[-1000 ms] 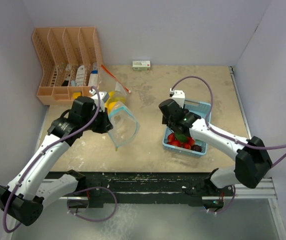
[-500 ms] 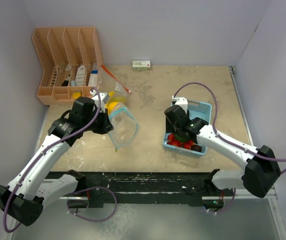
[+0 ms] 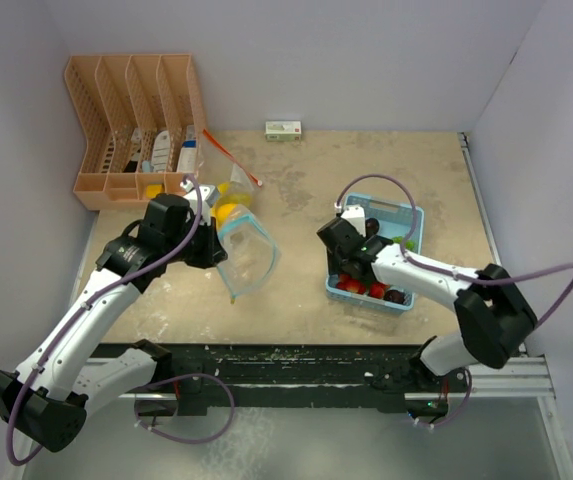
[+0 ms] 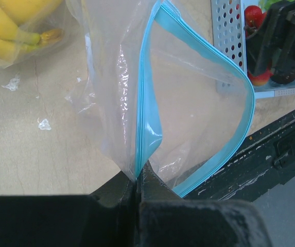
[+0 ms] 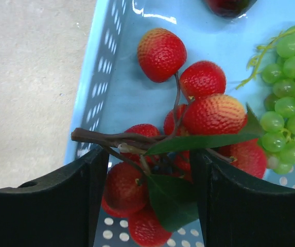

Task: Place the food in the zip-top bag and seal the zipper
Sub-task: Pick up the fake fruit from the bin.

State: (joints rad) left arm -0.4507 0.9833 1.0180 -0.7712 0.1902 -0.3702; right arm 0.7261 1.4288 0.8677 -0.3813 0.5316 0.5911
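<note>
Fingers of the right claw (image 5: 150, 175) stand apart, one on each side of a cluster of red fruit (image 5: 204, 110) on a brown stem, not closed on it. Green grapes (image 5: 289, 98) lie just beside, and a dark purple fruit (image 3: 396, 296) is near, all inside the light-blue basket (image 5: 114, 77) on the surface (image 5: 29, 77). The left claw (image 4: 137, 182) is clenched on the zip-top bag (image 4: 193, 108) at its blue zipper rim, with the bag's mouth gaping.
</note>
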